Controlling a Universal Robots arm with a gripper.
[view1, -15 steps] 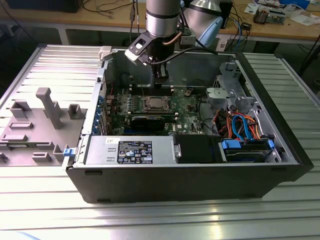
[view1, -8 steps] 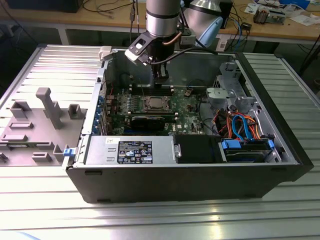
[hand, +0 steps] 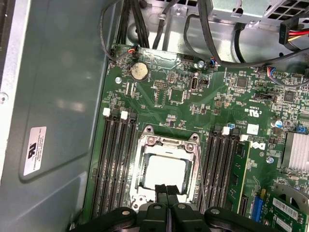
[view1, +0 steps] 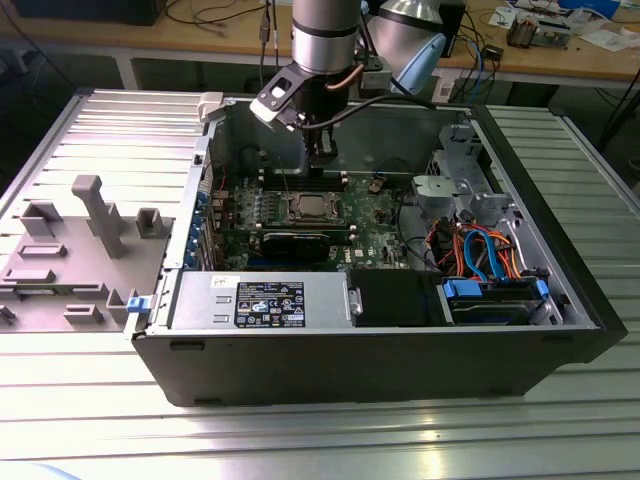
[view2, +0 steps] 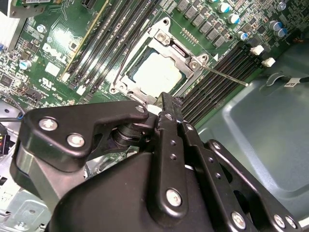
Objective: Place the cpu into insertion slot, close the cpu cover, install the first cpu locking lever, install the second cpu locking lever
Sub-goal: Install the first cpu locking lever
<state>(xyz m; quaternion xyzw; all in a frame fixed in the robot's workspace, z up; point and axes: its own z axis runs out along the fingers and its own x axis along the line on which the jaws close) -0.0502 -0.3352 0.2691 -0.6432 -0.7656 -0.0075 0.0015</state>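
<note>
The cpu (hand: pixel 165 171) lies flat in the insertion slot (view1: pixel 307 208) on the green motherboard (hand: pixel 159 92). The silver cpu cover (hand: pixel 169 140) lies down around it, and the chip's metal top (view2: pixel 157 72) shows through its window. One thin locking lever (view2: pixel 224 75) stands raised from the socket's corner; another wire lever (view2: pixel 120 65) runs along the opposite side. My gripper (hand: pixel 167 187) hovers just above the socket's edge, its black fingers pressed together and holding nothing. In the exterior view the gripper (view1: pixel 322 158) hangs over the board's far side.
Black memory slots (hand: pixel 113 159) flank the socket on both sides. The open computer case (view1: pixel 400 350) walls in the board, with a power supply (view1: pixel 260 300) in front and coloured cables (view1: pixel 480 250) on the exterior view's right. A grey fixture (view1: pixel 90 210) stands outside on the left.
</note>
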